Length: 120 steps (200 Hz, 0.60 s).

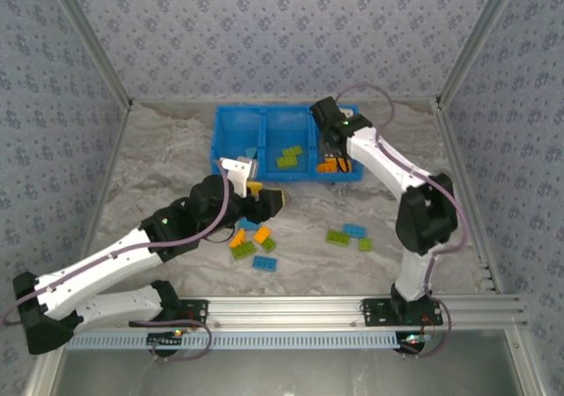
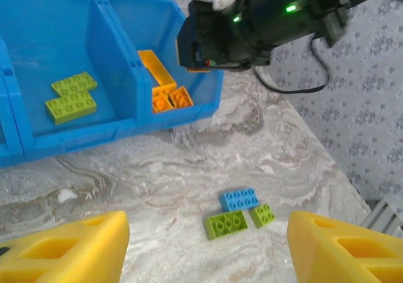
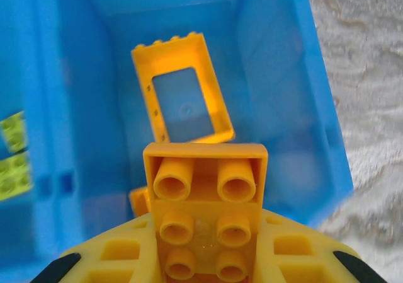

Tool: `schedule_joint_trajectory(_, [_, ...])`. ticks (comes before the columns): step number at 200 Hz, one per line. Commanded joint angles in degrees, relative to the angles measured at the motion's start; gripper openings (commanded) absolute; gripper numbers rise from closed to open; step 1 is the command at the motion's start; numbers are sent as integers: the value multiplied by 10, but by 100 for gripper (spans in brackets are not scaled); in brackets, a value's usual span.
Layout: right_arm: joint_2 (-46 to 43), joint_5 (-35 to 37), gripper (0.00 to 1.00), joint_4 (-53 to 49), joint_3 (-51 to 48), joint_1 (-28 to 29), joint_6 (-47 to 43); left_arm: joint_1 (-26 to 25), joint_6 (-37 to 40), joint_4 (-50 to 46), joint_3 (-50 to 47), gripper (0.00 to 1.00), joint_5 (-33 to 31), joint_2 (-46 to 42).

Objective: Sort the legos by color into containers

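My right gripper (image 3: pixel 204 258) is shut on an orange lego brick (image 3: pixel 204 213), its hollow underside facing the camera. It hangs over the right container of the blue bin (image 3: pixel 277 75), where an open orange frame (image 3: pixel 182 91) lies. From above, the right gripper (image 1: pixel 333 145) sits over that same end of the bin. My left gripper (image 2: pixel 208 251) is open with nothing between its yellow fingers (image 2: pixel 69 248). It hovers above the table in front of the bin (image 1: pixel 233 131). Ahead of it lie a blue brick (image 2: pixel 239 199), a green brick (image 2: pixel 225 224) and a small green one (image 2: pixel 262 215).
Two green bricks (image 2: pixel 70 106) lie in the middle container, and small orange bricks (image 2: pixel 171 98) beside the frame in the right one. A cluster of orange, green and blue bricks (image 1: pixel 251 242) lies on the table near the left arm. Aluminium rails edge the table.
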Motion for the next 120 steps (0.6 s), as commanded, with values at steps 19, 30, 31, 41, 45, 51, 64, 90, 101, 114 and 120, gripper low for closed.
schedule_joint_trajectory(19, [119,56,24,-3,112,-32,-86,19,0,40,25,67,24,15])
schedule_joint_trajectory(30, [153,74,24,-13,143,-34,-91,26,-3,40,22,67,30,14])
schedule_joint_trajectory(31, [154,76,24,-13,146,-35,-92,26,-3,39,22,67,31,14])
schedule_joint_trajectory(41, [181,90,24,-19,170,-38,-97,30,-5,39,18,67,33,12])
schedule_joint_trajectory(45, [189,97,25,-22,179,-39,-98,31,-6,40,17,67,34,11])
schedule_joint_trajectory(51, [201,105,25,-29,194,-40,-98,32,-8,39,14,67,34,9])
schedule_joint_trajectory(64, [229,108,27,-44,226,-47,-93,34,-11,38,9,67,35,5])
schedule_joint_trajectory(90, [269,110,34,-75,268,-59,-79,37,-13,29,3,67,35,1])
schedule_joint_trajectory(101, [277,107,39,-81,276,-61,-76,37,-15,25,0,67,34,-2])
schedule_joint_trajectory(114, [281,105,47,-84,280,-63,-75,39,-19,24,-9,67,34,-7])
schedule_joint_trajectory(120, [281,105,50,-86,283,-61,-75,39,-21,23,-12,67,33,-10])
